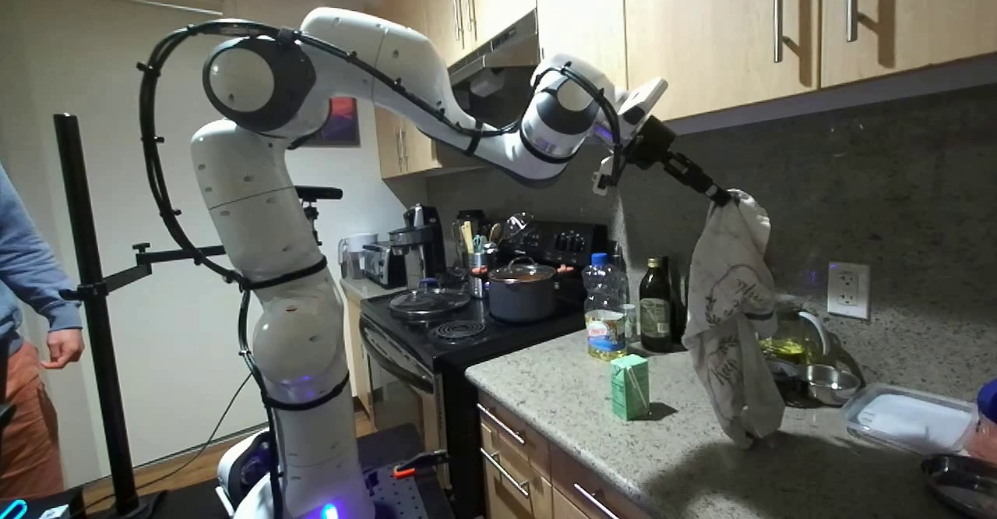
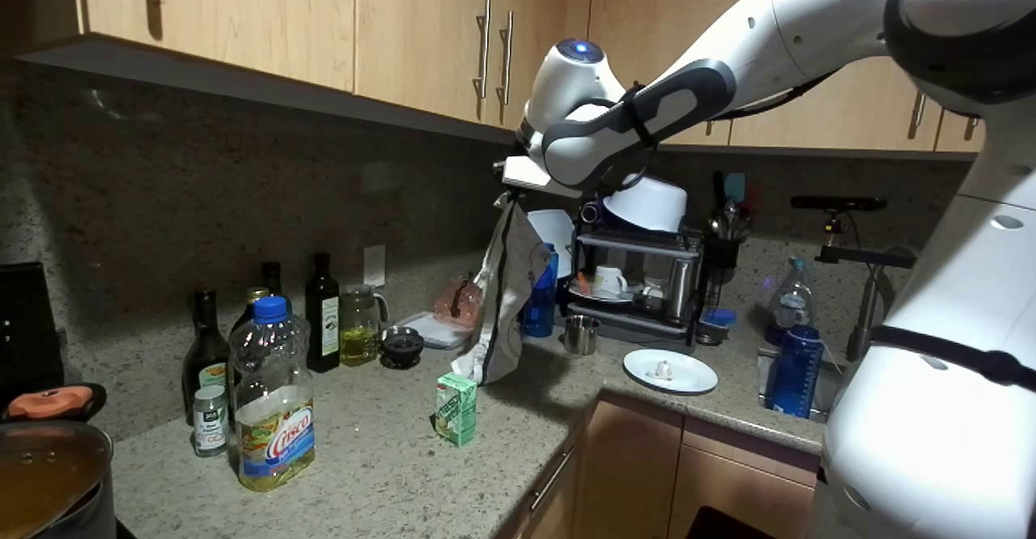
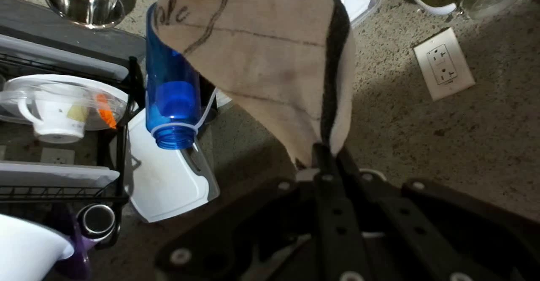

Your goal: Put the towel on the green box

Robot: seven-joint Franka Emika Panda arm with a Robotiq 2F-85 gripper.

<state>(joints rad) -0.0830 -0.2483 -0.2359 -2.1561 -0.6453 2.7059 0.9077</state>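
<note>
A light grey-beige towel with dark print hangs from my gripper in both exterior views (image 1: 732, 324) (image 2: 511, 296) and fills the upper middle of the wrist view (image 3: 270, 49). My gripper (image 1: 718, 194) is shut on the towel's top end, high above the counter; the fingertips pinch it in the wrist view (image 3: 333, 156). A small green box (image 1: 629, 388) stands upright on the counter, also seen in an exterior view (image 2: 456, 409). The towel hangs beside it, with a gap. I cannot tell whether the towel's lower end touches the counter. The box does not show in the wrist view.
An oil bottle (image 1: 605, 308) and dark bottles (image 1: 655, 308) stand near the box. A glass pitcher (image 2: 358, 324), a metal cup (image 2: 580, 334), a white plate (image 2: 670, 371) and a dish rack (image 2: 635, 239) are on the counter. Upper cabinets (image 1: 720, 28) hang above the arm.
</note>
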